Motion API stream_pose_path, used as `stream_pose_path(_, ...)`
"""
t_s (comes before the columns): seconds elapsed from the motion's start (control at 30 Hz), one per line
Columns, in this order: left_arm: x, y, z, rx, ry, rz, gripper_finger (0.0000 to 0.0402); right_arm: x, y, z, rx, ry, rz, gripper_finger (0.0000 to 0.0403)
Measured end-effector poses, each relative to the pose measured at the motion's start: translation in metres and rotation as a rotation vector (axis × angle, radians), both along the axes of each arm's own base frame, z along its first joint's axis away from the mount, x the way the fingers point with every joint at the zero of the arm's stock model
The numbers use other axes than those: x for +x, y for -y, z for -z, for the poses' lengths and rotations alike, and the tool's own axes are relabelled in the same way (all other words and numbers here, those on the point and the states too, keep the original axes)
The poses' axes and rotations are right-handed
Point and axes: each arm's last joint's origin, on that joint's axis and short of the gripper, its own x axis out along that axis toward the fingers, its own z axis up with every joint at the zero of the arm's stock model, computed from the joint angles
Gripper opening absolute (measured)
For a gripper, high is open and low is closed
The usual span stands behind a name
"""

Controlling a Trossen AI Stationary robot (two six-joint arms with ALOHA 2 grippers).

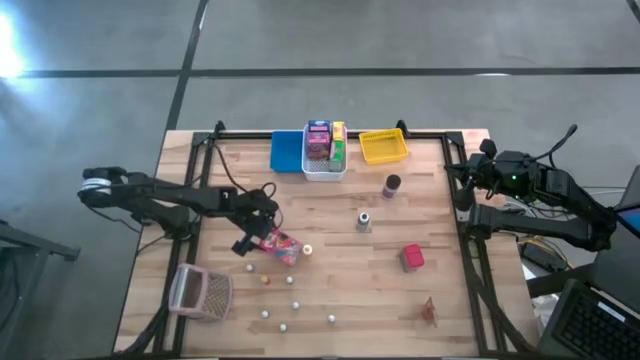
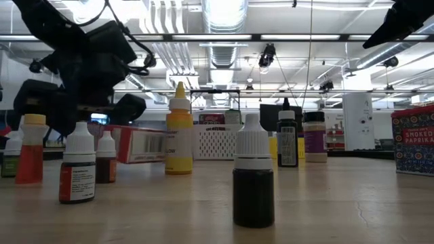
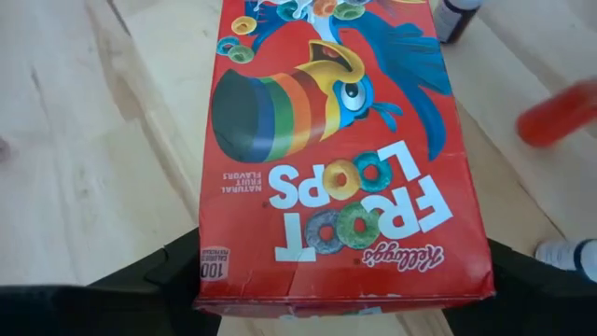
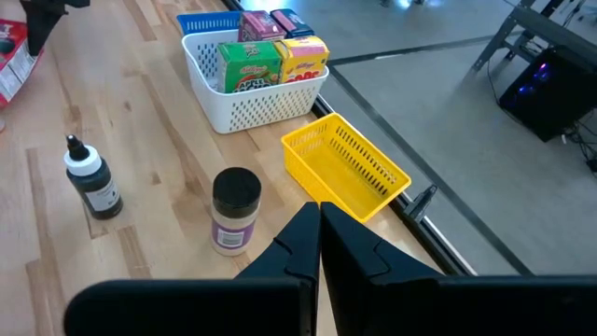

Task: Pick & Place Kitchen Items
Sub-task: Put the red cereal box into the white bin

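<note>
While several boxes already stand in the white bin [image 1: 324, 168], we judge the task only partly done. In the high view, the white bin at the far edge holds a purple, a pink, a yellow and a green box; the blue bin [image 1: 286, 151] and the yellow bin [image 1: 383, 147] beside it look empty. Items left on the table: a dark-capped jar [image 1: 391, 185], a small dropper bottle [image 1: 364, 221], a red box [image 1: 412, 258] toward the right side, and a scatter of small bottles near the front edge. A pink mesh basket [image 1: 203, 292] lies on its side at the front left.

We read the current step as the pick of the cereal box [image 3: 336, 159]. The left gripper [image 1: 252, 238] is over the left half of the table, its jaws set on either side of the box's near end. We cannot tell whether the fingers press the sides, so we treat the grip as unconfirmed. The right gripper [image 4: 319, 233] waits at the right edge with its jaws closed on nothing.

The cereal box is a red carton lying flat, front face up. The face shows a toucan with a striped beak, coloured cereal rings and large white lettering. Its near edge looks slightly creased. Being light card, it probably dents under a hard squeeze.
</note>
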Motion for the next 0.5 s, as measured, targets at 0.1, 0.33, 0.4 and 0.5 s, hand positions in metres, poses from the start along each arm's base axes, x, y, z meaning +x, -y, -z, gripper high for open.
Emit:
stream_pose_path(0.1, 0.0003, -0.0003, -0.0002, 0.016, 0.004, 0.006, 0.0314, 0.0000, 0.0000, -0.0001, 0.001, 0.001, 0.001, 0.0008)
stream_pose_path(0.33, 0.0007, -0.0016, -0.0003, 0.069, 0.010, -0.002, 0.0314, 0.0000, 0.0000, -0.0001, 0.000, 0.001, 0.001, 0.0008)
stream_pose_path(0.4, 0.0007, -0.0016, -0.0003, 0.042, -0.002, -0.037, 0.0314, 0.0001, 0.0000, 0.0000, 0.000, 0.001, 0.000, 0.0008)
stream_pose_path(0.5, 0.0011, -0.0014, -0.0007, 0.023, -0.001, -0.051, 0.0314, 0.0000, 0.0000, -0.0001, 0.001, 0.001, 0.001, 0.0008)
